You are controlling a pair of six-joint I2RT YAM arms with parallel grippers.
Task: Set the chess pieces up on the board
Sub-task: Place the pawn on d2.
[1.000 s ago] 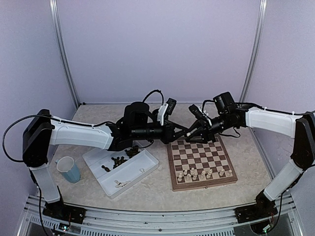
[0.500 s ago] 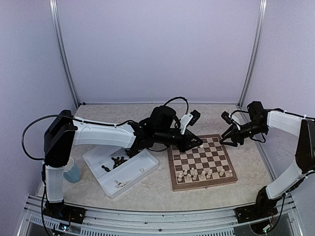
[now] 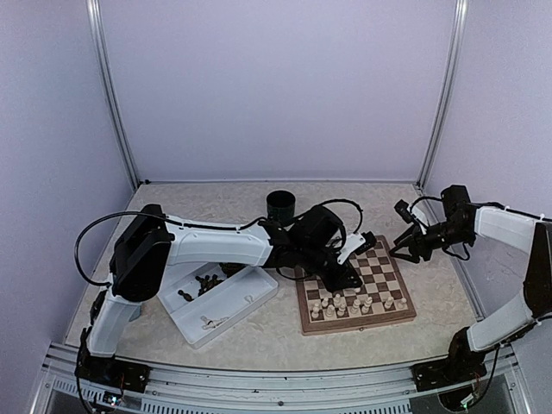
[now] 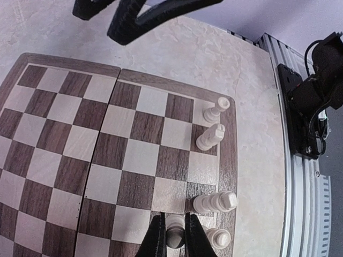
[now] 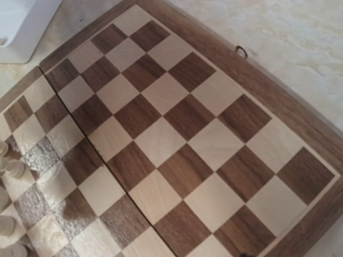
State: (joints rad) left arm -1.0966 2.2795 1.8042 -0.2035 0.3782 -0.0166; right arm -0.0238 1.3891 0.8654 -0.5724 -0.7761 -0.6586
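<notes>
The board [image 3: 384,274] lies right of centre, with several cream chess pieces [image 3: 354,304] standing along its near rows. My left gripper [image 3: 354,283] reaches across the board and is low over those rows. In the left wrist view it [image 4: 175,235] is shut on a small cream piece [image 4: 175,230], right next to other cream pieces [image 4: 214,202] at the board's edge. My right gripper [image 3: 400,230] hangs off the board's right side with its fingers [image 4: 161,13] spread and empty. The right wrist view shows bare checks [image 5: 177,134] but not its own fingers. Dark pieces [image 3: 205,281] lie in the tray.
A white divided tray [image 3: 233,304] sits left of the board, under my left arm. A dark cup [image 3: 280,205] stands at the back centre. A metal rail runs along the table's near edge [image 4: 300,128].
My left arm swung right and came down over the board's near rows with the cream piece. My right arm pulled back off the board to its right side. The dark cup is uncovered.
</notes>
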